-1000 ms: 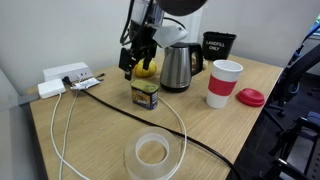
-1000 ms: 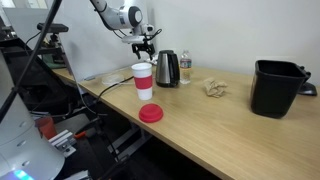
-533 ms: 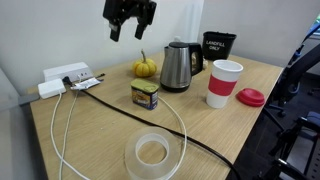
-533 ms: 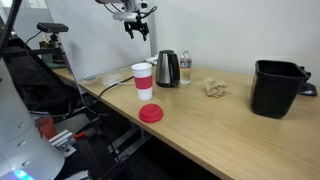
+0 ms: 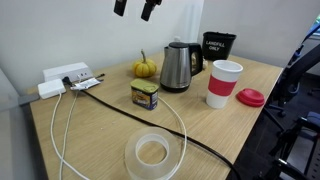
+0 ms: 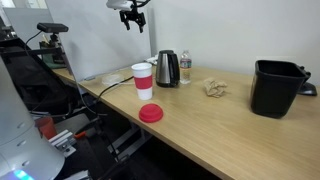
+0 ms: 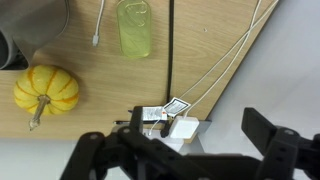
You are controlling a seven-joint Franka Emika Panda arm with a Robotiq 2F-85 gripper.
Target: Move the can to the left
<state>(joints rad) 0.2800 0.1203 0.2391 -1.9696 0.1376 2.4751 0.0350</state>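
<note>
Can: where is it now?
In an exterior view, the can stands on the desk between the small pumpkin and the tape roll, near the kettle.

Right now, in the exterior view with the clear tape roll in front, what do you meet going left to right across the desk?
White power strip → squat yellow-gold can → silver steel kettle → white-and-red paper cup → flat red plastic lid.

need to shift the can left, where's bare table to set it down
Bare wood left of the can, between the black cable and the white cable loop. Crowded behind: pumpkin, kettle, cup.
</note>
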